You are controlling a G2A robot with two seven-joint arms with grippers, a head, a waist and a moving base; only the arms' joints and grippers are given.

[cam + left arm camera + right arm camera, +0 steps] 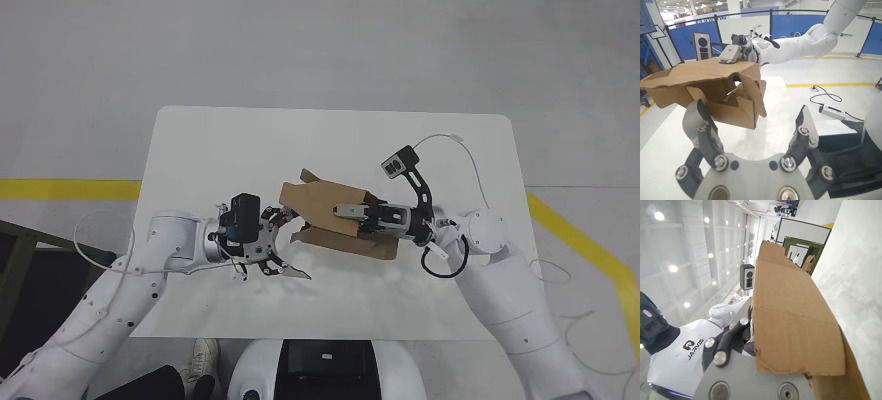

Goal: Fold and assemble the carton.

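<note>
**Carton**: brown corrugated board, partly erected, at the centre of the top view. It sits tilted over the middle of the counter. Its open end faces the left side of the frame. In the left wrist view the end flaps hang loose and unfolded, with ragged edges, and the hollow inside shows. Its lowest corner does not touch the counter.

**Right end effector**: comes in from the right of the top view and is clenched on the carton's upper panel. One finger lies on the outer face, and the left wrist view shows the other finger inside the box.

**Left end effector**: left of centre in the top view, just beside the carton's open end. It is released, with its fingers spread wide and nothing between them.

**White cable**: curves out from the right end effector at the upper right of the top view.

**Power adapter**: on the floor at the right of the left wrist view, with a black cord attached.
</note>
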